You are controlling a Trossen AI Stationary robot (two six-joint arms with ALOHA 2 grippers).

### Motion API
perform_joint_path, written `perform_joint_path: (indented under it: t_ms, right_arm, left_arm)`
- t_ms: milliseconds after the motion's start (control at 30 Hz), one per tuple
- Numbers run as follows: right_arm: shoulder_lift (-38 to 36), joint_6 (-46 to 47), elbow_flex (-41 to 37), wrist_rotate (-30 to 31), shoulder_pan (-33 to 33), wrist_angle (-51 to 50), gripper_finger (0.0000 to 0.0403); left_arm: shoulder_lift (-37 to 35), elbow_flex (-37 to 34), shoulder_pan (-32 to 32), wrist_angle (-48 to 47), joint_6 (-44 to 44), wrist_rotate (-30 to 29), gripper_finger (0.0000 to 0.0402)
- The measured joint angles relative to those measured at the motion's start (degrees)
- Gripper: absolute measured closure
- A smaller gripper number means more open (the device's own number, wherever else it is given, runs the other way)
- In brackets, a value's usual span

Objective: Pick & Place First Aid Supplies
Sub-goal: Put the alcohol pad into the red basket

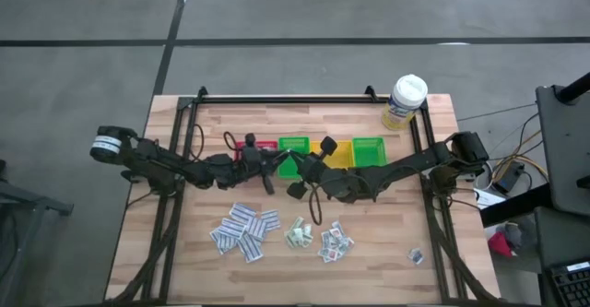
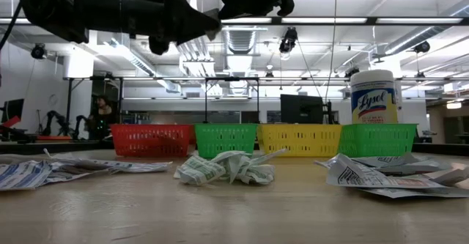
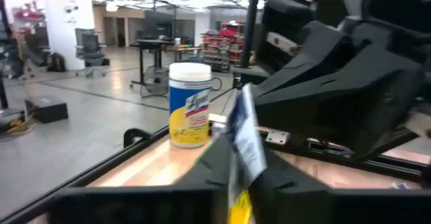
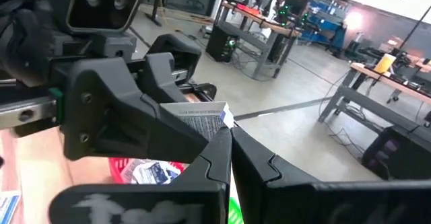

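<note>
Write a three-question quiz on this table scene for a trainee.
1. True or false: the white-capped bottle lies toppled on the table.
2. How many bins stand in the row? A two, B four, C six.
3. What is the right gripper shut on?
Key: 1 false, it stands upright; 2 B; 3 a white paper packet.

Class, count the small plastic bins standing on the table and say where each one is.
4, in one row along the table's far side, seen from the low camera: red bin leftmost, green bin, yellow bin, and a second green bin below the bottle.
</note>
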Motion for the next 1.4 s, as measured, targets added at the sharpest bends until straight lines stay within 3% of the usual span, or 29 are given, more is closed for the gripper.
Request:
perform_joint_path:
  t_ms: [267,433,667,800,900,1067,1400]
  right_arm:
    - [0.00,-3.78,0.00,-0.24,0.37,-1.50,0.0394]
    - [-0.43,-4.67,0.00,-0.13,0.78,-5.25,0.0394]
    - [-3.06,-0.83,0.00,0.21,0.89,-18.76,0.0380]
    - [-5.85,4.50,0.00,-0.04,1.58,-28.63,0.0382]
    - [-8.41,7.79,0.00,-2.59,2.49,-36.30,0.0386]
    - [-13.47,13.02,0.00,-7.27,4.67,-45.23,0.0390]
    - [-21.90,20.95,-0.09,-7.45,13.40,-55.18,0.0390]
  left_arm:
    - [-0.03,0.07,0.00,-1.52,0.57,-0.88,0.0400]
    - [-1.83,0.05,0.00,-9.02,-1.47,-6.08,0.0401]
    - [-8.88,0.03,0.27,-28.61,-9.20,-12.89,0.0401]
    - [-14.02,0.10,1.67,-43.14,-16.61,-13.59,0.0401]
    - [-16.55,0.59,3.08,-52.26,-20.30,-10.87,0.0401]
    - [-18.25,1.93,7.36,-60.37,-24.65,0.14,0.0401]
    - [-15.79,6.21,15.91,-70.95,-36.35,15.87,0.0401]
